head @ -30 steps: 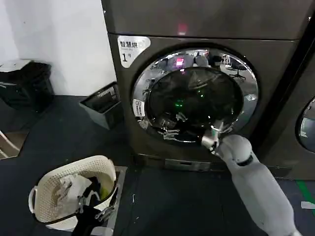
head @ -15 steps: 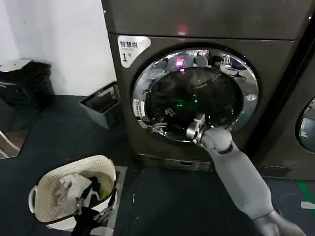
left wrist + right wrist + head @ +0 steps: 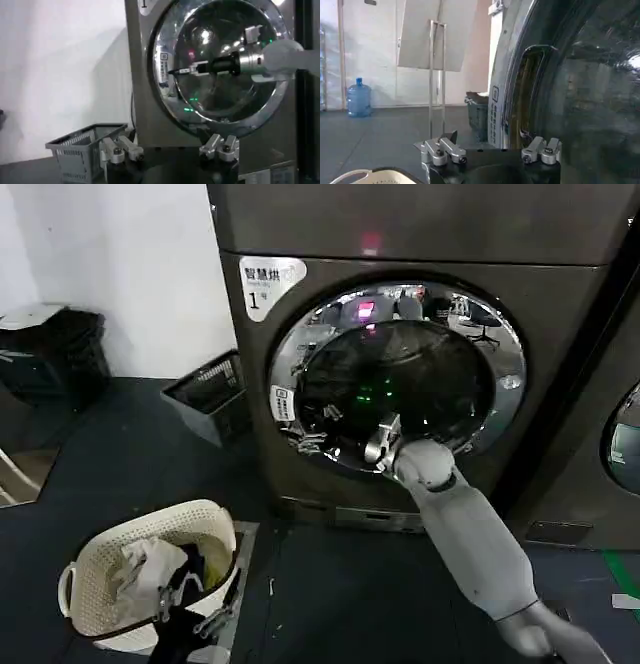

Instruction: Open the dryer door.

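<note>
**Dryer door with the right arm reaching across its glass**

Dryer door [image 3: 400, 379] fills most of the front of the dryer [image 3: 250, 414], its wide chrome ring framing dark bulging glass below the white sticker [image 3: 268, 282] marked "1". In the head view the door lies against the machine's front. The right wrist view looks along the ring's edge, where a dark slot shows between the chrome ring and the glass.

The right gripper [image 3: 378, 442] is stretched out in front of the lower middle of the glass, pointing toward the ring's left side; the left wrist view shows it [image 3: 176, 71] as a slim dark tip near the small label on the ring. Whether its jaws are released or clenched cannot be told, and contact with the door is unclear.

The left gripper [image 3: 170, 150] sits low and well back from the dryer, its jaws spread apart and grasping nothing.

On the floor to the left stand a white laundry basket [image 3: 95, 564] with clothes and a grey crate [image 3: 210, 399].
</note>
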